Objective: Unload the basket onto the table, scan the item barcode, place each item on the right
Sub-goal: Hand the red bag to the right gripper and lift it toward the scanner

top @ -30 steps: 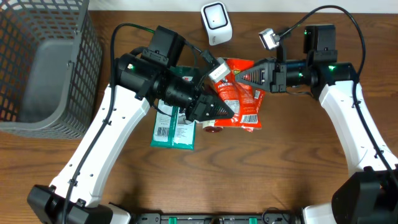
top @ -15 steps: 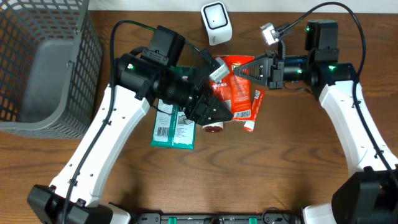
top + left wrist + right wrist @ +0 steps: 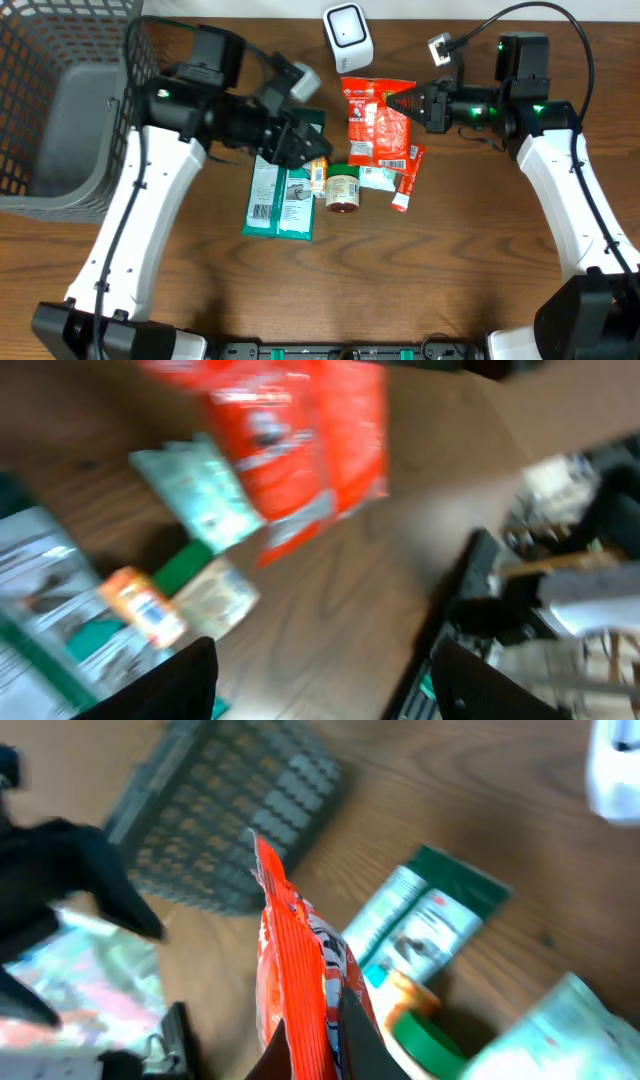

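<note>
The red crinkly plastic snack bag [image 3: 378,125] is held clamped in the right gripper [image 3: 408,103], just below the white boxy scanner [image 3: 348,37]. The left gripper [image 3: 305,150], below-left of the scanner, is spread apart and empty. Presenting the barcode is judged not yet done.

Left end effector [image 3: 303,150] opened, released red snack bag [image 3: 375,125], pulled back left; bag shifted upward.

Even, bright room light, soft shadows, overhead view sharp, both wrist views heavily motion-blurred
</note>
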`<action>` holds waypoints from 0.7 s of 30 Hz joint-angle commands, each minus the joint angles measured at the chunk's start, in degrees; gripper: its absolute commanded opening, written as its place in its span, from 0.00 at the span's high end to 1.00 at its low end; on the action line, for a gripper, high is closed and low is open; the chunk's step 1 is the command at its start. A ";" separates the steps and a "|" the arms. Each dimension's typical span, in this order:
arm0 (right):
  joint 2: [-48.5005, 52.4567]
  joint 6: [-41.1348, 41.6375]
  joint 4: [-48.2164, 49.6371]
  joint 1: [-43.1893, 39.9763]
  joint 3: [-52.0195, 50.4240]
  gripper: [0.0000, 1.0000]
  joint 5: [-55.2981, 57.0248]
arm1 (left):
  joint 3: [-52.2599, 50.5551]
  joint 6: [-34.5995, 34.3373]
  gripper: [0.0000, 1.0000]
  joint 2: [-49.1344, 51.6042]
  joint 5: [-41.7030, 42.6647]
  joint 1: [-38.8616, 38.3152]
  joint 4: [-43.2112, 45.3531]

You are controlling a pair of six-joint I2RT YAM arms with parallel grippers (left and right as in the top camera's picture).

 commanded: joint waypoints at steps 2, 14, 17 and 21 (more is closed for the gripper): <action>-1.31 2.58 -6.03 0.63 4.83 0.99 19.74 | 0.09 -12.07 0.31 0.07 -12.31 5.20 0.28; -1.31 -1.99 -27.52 13.18 31.47 0.99 60.59 | 0.07 -25.66 0.31 0.09 -42.66 7.13 0.90; -1.31 -5.42 -26.08 17.16 33.59 0.99 69.16 | 0.07 -30.36 0.31 0.09 -52.50 7.13 0.96; -1.31 -8.15 -21.46 20.52 33.57 0.99 70.16 | 0.07 -35.32 0.30 0.09 -61.68 7.13 1.68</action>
